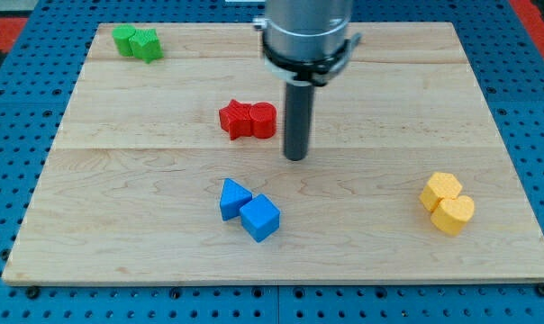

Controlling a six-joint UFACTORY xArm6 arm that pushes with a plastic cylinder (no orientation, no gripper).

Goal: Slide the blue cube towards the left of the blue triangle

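The blue cube (260, 218) sits near the view's bottom centre, touching the right lower side of the blue triangle (233, 198). My tip (295, 157) stands on the board above and to the right of the cube, apart from it. It is just right of and below the red blocks.
Two red blocks (249, 119) lie together at the board's centre. Two green blocks (136, 42) sit at the top left corner. Two yellow blocks (448, 203) sit at the right, near the bottom. The wooden board (119, 180) lies on a blue pegboard surface.
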